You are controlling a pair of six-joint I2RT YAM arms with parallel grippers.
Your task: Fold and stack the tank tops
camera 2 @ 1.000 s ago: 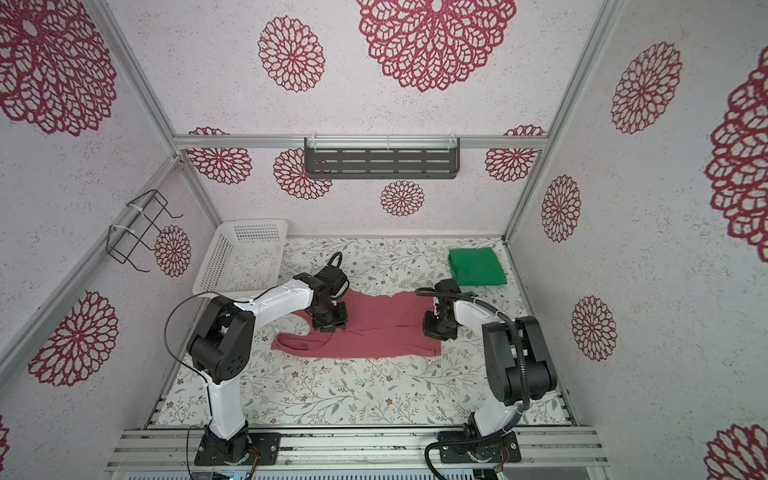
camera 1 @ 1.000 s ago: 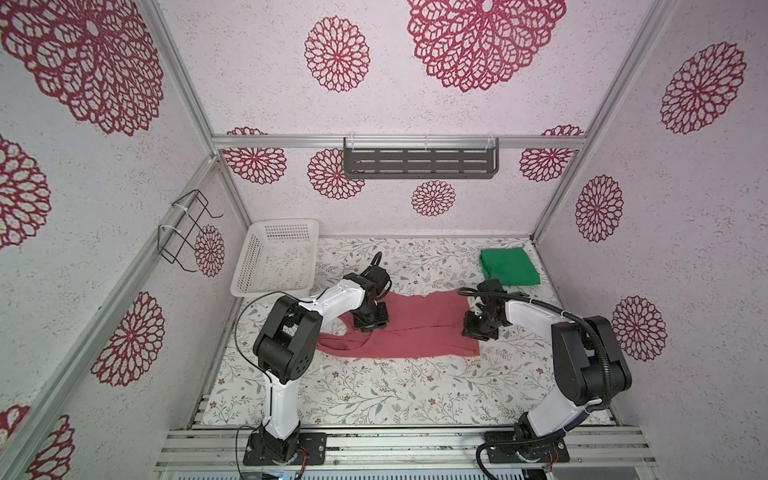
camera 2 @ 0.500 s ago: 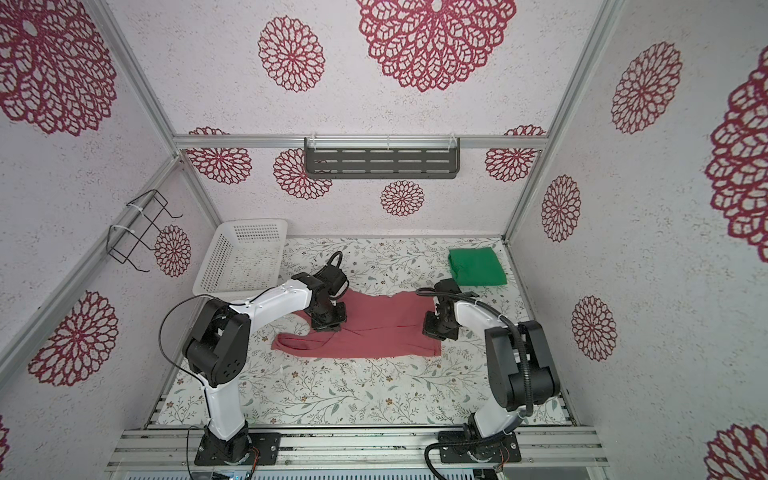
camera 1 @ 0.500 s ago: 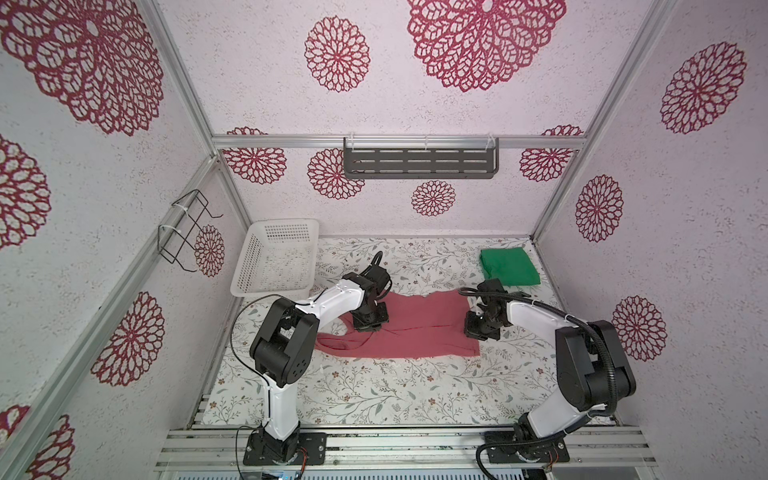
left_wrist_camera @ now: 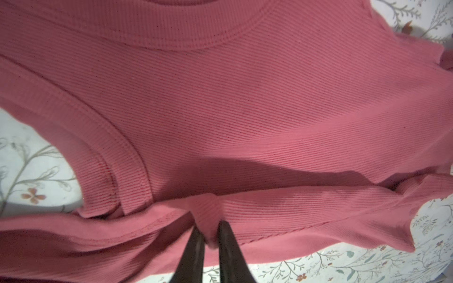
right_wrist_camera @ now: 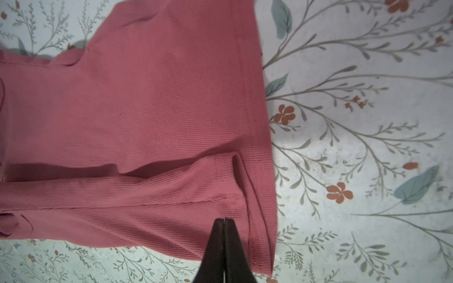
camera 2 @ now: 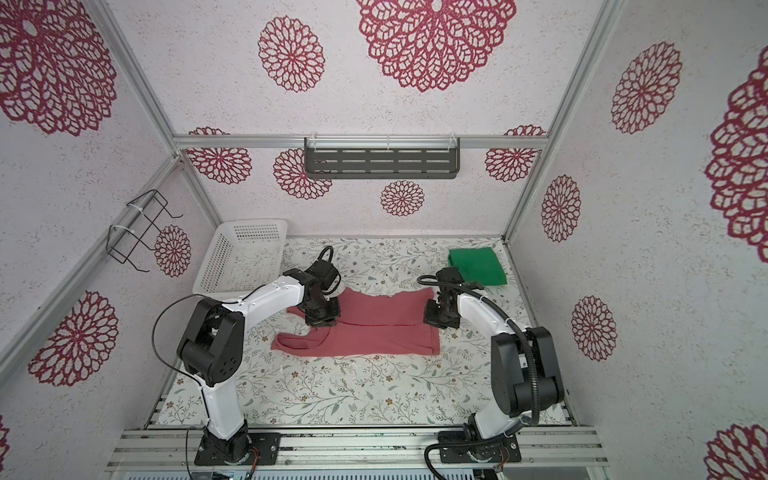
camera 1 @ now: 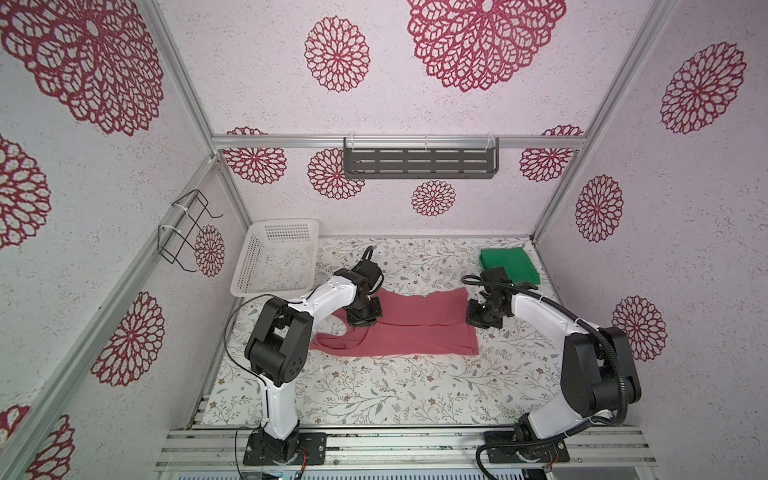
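Observation:
The pink tank top [camera 1: 415,332] [camera 2: 374,334] lies spread flat in the middle of the table, with its straps to the left. A raised crease runs across it between my two grippers. My left gripper [camera 1: 365,323] [camera 2: 322,322] is just over it by the armhole. In the left wrist view this gripper [left_wrist_camera: 210,232] is shut on a pinch of pink ribbed cloth [left_wrist_camera: 245,110]. My right gripper [camera 1: 480,322] [right_wrist_camera: 224,219] is at the hem end, fingertips shut a little above the pink cloth [right_wrist_camera: 147,110], holding none of it. The green tank top [camera 1: 509,266] [camera 2: 478,266] lies folded at the back right.
A white perforated basket [camera 1: 282,224] [camera 2: 249,226] stands tilted at the back left corner. A dark slotted shelf [camera 1: 419,162] hangs on the back wall and a wire rack [camera 1: 187,232] on the left wall. The flowered table cover [camera 1: 395,395] lies bare in front of the pink top.
Both arms have risen a little over the pink top, the right one more. The cloth lies much as before.

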